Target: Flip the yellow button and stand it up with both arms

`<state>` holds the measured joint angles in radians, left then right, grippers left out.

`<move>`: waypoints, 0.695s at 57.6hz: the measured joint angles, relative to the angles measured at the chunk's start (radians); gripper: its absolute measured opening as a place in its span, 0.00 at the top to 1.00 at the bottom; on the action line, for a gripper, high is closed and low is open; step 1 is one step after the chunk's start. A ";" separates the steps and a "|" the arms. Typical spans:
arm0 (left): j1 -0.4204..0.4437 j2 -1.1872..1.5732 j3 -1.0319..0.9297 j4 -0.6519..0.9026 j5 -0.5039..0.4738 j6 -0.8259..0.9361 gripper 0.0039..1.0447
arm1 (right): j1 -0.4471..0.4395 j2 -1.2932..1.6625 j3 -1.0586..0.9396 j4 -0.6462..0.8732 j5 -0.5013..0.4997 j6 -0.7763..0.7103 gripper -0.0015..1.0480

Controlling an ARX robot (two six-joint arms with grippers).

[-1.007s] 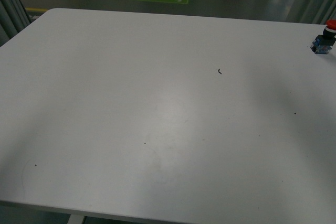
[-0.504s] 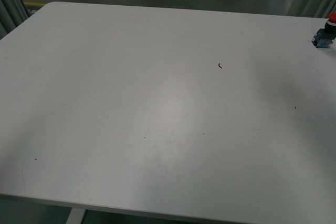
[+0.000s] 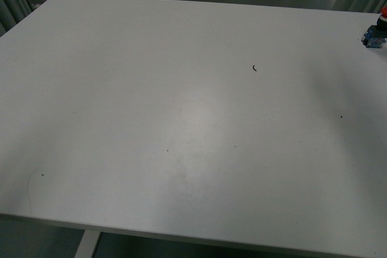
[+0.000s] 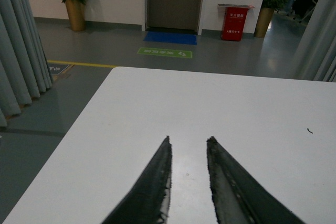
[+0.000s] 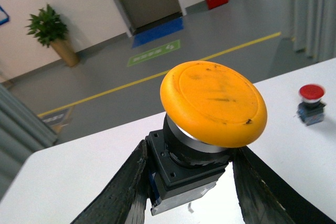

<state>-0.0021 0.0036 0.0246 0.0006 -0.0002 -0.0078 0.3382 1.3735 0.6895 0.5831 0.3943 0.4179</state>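
The right claw (image 5: pixel 189 174) pinches the yellow button (image 5: pixel 212 103) by its black square body, with the white table (image 5: pixel 63 182) behind it; a red button (image 5: pixel 311 98) sits well apart. The yellow button looks hard, small and light; its smooth cap could slip, so I think the square body is the best hold. The left claw (image 4: pixel 189 142) is partly open, with nothing in it. The front view shows no claw and no yellow button; the red button sits at the frame's upper right edge; no box or bowl shows anywhere.

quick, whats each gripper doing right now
Left gripper: open, nothing between its fingers.
Right gripper: shut on the yellow-orange round-capped push-button, at its black block body.
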 joint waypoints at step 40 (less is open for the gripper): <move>0.000 0.000 0.000 0.000 0.000 0.002 0.06 | -0.200 0.489 0.119 0.298 0.186 -0.563 0.63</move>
<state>-0.0021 0.0036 0.0246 0.0006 -0.0002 -0.0055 0.1379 1.8626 0.8085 0.8814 0.5804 -0.1452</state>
